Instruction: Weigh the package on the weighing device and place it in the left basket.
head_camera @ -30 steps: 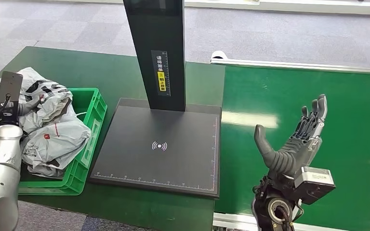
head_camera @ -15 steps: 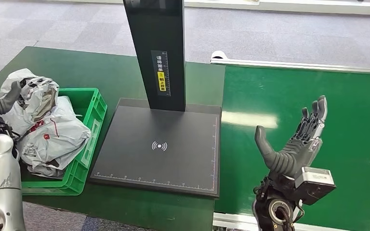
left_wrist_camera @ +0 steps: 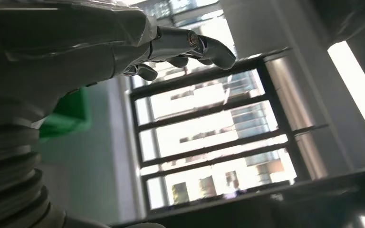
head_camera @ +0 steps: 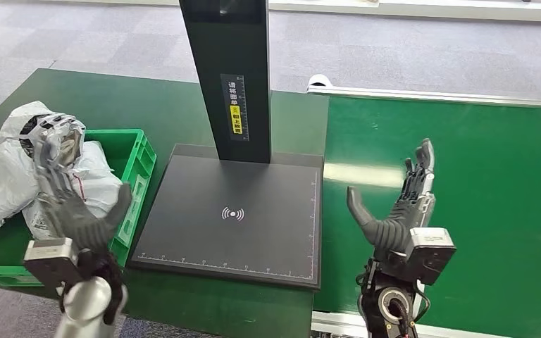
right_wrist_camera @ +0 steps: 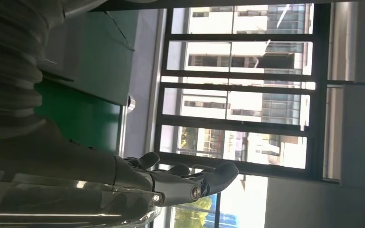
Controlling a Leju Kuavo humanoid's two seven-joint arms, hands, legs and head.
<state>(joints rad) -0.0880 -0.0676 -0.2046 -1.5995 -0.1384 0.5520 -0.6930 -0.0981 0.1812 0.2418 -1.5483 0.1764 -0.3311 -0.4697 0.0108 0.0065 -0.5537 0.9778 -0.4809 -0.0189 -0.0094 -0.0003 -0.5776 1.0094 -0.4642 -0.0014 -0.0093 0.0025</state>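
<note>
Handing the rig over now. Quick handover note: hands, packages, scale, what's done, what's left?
Left robot hand: open, holds nothing, raised in front of the green basket.
Right robot hand: open, holds nothing, raised over the green belt.
Grey packages lie piled in the basket, some spilling over its rim.
Scale platform is bare; no package on the belt in head view.
Done: packages lie in the left basket; whether each was weighed cannot be told.
Left: nothing waiting in view; watch the belt.
</note>
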